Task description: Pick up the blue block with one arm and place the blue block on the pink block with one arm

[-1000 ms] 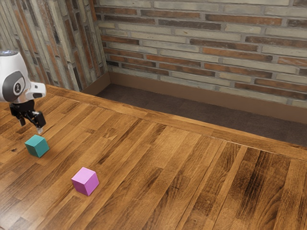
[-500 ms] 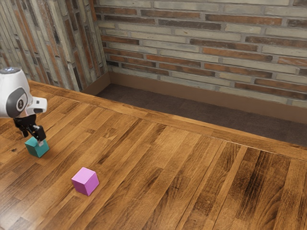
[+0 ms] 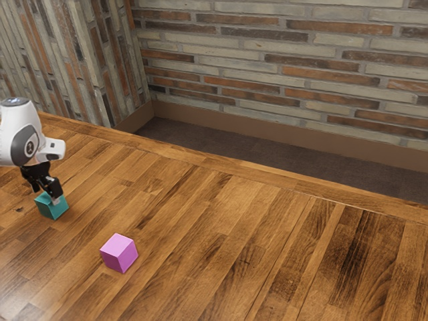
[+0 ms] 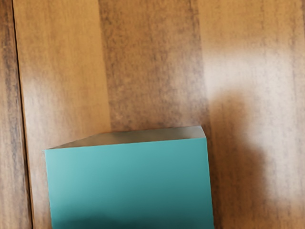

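Teal block on desk directly under pincer, upper part hidden behind it, pincer's opening not discernible, pink block well apart

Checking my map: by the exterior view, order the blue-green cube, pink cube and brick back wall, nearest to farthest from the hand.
1. Blue-green cube, right under the hand.
2. Pink cube, toward the view's lower left.
3. Brick back wall, far behind.
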